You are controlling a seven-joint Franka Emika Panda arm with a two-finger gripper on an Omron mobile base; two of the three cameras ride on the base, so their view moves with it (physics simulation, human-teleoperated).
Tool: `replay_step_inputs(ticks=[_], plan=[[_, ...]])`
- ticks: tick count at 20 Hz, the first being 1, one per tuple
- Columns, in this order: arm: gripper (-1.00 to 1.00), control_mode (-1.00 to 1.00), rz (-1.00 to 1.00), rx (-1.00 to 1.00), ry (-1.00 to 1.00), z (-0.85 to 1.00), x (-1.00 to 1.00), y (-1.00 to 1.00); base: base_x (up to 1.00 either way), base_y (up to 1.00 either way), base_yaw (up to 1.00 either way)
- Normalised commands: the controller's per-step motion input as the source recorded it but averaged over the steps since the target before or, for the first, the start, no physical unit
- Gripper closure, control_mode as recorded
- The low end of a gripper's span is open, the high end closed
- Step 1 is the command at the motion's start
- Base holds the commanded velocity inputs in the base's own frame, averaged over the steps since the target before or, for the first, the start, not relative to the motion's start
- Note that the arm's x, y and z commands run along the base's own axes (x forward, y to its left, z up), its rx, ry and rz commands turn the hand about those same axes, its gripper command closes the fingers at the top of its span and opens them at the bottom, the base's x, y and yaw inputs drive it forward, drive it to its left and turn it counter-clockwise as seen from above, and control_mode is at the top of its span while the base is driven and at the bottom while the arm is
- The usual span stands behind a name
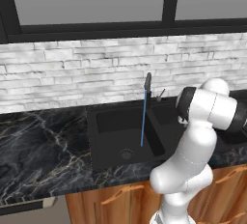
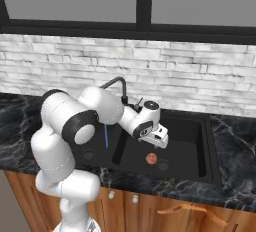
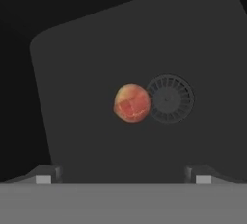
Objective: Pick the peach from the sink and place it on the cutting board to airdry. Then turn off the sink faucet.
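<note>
The peach (image 2: 151, 159) lies on the floor of the right basin of the black sink (image 2: 196, 141), touching the round drain (image 2: 163, 164). My gripper (image 2: 160, 143) hangs open a short way above the peach, with nothing between its fingers. Looking down from the hand, the orange-red peach (image 3: 131, 103) sits just left of the drain (image 3: 169, 98), and the gripper (image 3: 123, 175) has its tips spread wide. The sink faucet (image 1: 147, 81) stands behind the divider with its thin lever (image 1: 160, 94) beside it. A blue water stream (image 1: 143, 119) runs into the left basin. The cutting board is out of view.
Black marble counter (image 1: 38, 141) surrounds the sink (image 1: 111, 121) on both sides. A white brick backsplash (image 2: 200, 81) and a dark-framed window rise behind it. Wooden cabinet fronts (image 2: 190, 211) sit below. My white arm (image 1: 193, 146) covers the right basin in the left base view.
</note>
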Motion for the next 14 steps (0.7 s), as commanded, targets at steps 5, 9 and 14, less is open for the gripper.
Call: replay_step_inputs(ticks=[5,9,14], plan=[[-1.0,-1.0,-0.04,0.02,0.06,-0.29,0.17,-0.02,0.0,0.0,0.0],[-1.0,-1.0,-0.04,0.01,0.06,-0.33,0.17,-0.1,0.0,0.0,0.0],[-1.0,-1.0,-0.03,0.02,0.05,-0.31,0.18,-0.09,0.0,0.0,0.0]])
